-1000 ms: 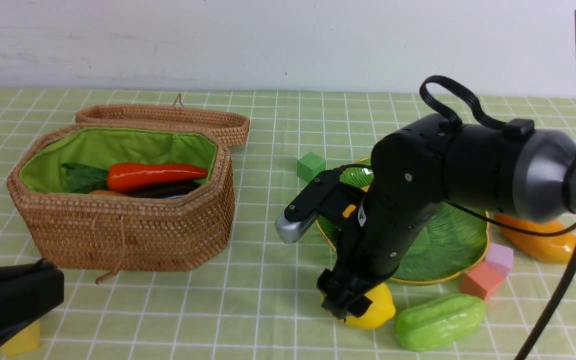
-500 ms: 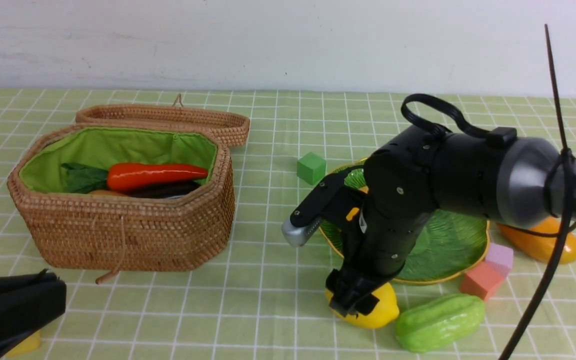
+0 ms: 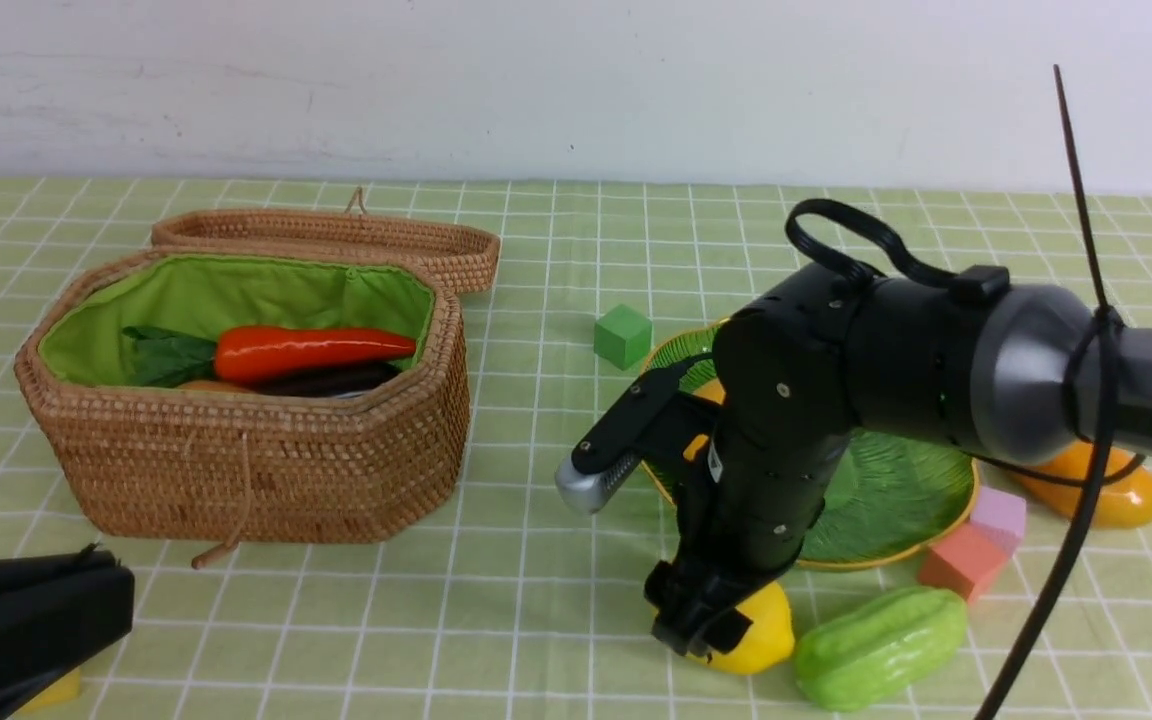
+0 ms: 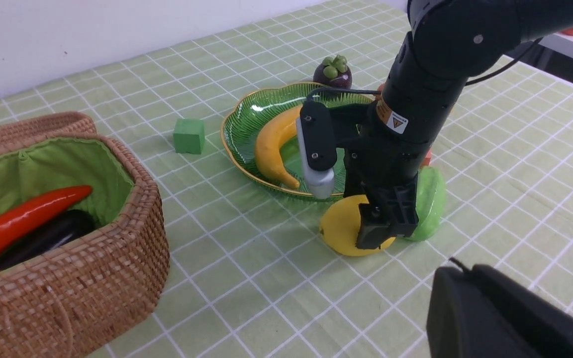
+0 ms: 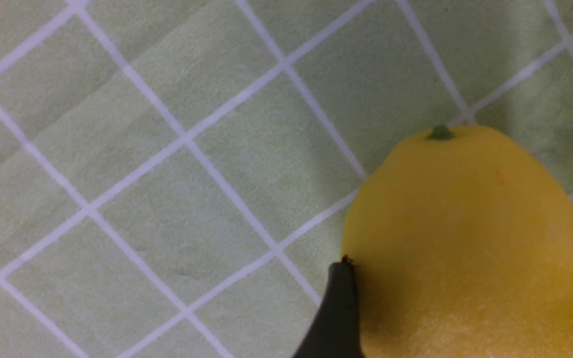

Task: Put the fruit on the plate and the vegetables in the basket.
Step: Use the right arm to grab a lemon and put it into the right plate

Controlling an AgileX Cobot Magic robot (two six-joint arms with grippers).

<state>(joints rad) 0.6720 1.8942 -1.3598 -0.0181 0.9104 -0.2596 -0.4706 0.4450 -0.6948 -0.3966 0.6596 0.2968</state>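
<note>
My gripper (image 3: 701, 627) at the lemon (image 3: 766, 630) is black, and the lemon is yellow. Beside the lemon, the gourd (image 3: 881, 645) is light green and the plate (image 3: 896, 490) is ribbed green with a gold rim. The cloth (image 3: 536, 420) under the lemon is pale green with white checks.

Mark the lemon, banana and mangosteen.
lemon (image 5: 465, 223), right wrist view, middle of its yellow skin.
banana (image 4: 270, 146), left wrist view, middle of its curved body.
mangosteen (image 4: 332, 79), left wrist view, purple body below the green cap.
</note>
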